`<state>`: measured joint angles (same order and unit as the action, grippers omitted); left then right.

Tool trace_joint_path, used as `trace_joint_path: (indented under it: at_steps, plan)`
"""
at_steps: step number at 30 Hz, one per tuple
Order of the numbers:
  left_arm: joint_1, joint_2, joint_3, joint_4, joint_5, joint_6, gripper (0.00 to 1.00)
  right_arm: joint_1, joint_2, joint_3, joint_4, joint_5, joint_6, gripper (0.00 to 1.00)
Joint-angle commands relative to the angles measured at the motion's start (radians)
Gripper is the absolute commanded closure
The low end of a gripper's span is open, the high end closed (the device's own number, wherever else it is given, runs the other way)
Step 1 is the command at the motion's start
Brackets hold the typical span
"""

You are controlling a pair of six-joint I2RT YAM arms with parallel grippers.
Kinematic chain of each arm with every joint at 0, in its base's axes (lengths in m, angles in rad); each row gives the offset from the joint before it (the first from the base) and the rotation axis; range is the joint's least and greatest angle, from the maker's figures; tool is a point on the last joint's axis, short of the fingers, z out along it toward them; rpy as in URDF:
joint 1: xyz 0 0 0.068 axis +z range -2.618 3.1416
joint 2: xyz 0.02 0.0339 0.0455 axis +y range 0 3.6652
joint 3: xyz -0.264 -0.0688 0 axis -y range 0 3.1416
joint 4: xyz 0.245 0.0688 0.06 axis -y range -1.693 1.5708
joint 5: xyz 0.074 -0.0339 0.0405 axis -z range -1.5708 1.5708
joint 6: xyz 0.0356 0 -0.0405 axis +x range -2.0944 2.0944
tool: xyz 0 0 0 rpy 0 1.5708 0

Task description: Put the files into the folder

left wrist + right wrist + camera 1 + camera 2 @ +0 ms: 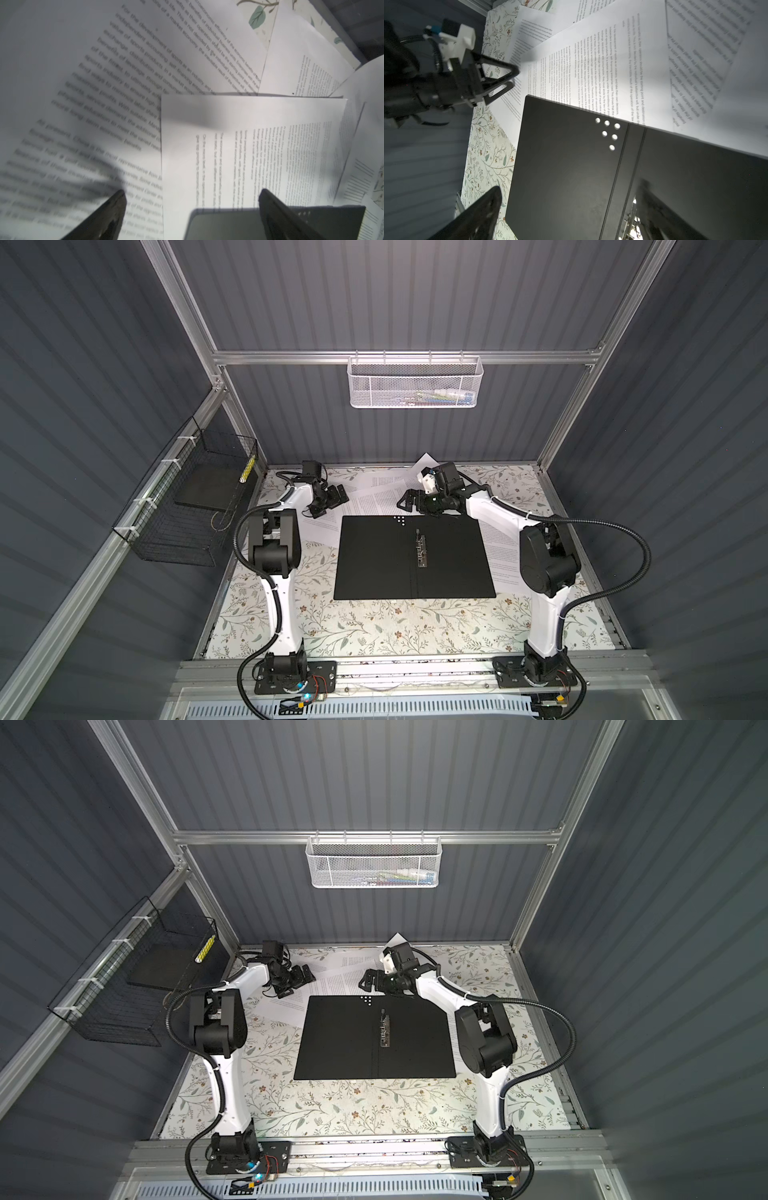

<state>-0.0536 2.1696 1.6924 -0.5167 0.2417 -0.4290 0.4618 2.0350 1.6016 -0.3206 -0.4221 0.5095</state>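
The folder lies open mid-table, black inside up, its metal spine clip showing. Several white printed files lie fanned out beyond its far edge and run under it. My left gripper is open low over the files near the folder's far left corner, with nothing between its fingers. My right gripper is open above the folder's far edge, also with nothing in it. In the right wrist view my left gripper points at the files.
Another sheet sticks out from under the folder's right side, beneath my right arm. A black wire basket hangs on the left wall and a white mesh basket on the back rail. The floral table cover shows in front.
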Motion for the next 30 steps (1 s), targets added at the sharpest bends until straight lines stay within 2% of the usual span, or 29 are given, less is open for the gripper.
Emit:
trace_joint_path:
  at_steps: [1,6,11,17,24,30]
  plan:
    - [0.001,-0.07,-0.018,0.016,0.078,-0.019,0.0,-0.053,0.082,0.098,-0.12,0.017,-0.027,0.01]
    - [-0.006,-0.041,-0.011,0.04,0.18,-0.026,0.0,-0.089,0.188,0.201,-0.161,0.003,-0.066,0.01]
    - [-0.049,0.028,0.058,0.043,0.264,-0.027,0.0,-0.115,0.256,0.262,-0.158,-0.04,-0.072,0.01]
    - [-0.069,0.123,0.128,0.011,0.271,-0.022,0.0,-0.118,0.324,0.337,-0.169,-0.09,-0.077,0.01]
    - [-0.066,0.18,0.151,-0.013,0.243,-0.007,0.0,-0.151,0.312,0.33,-0.161,-0.067,-0.074,0.01]
    - [-0.048,0.243,0.203,-0.013,0.205,-0.051,0.0,-0.17,0.275,0.315,-0.19,-0.088,-0.099,0.01]
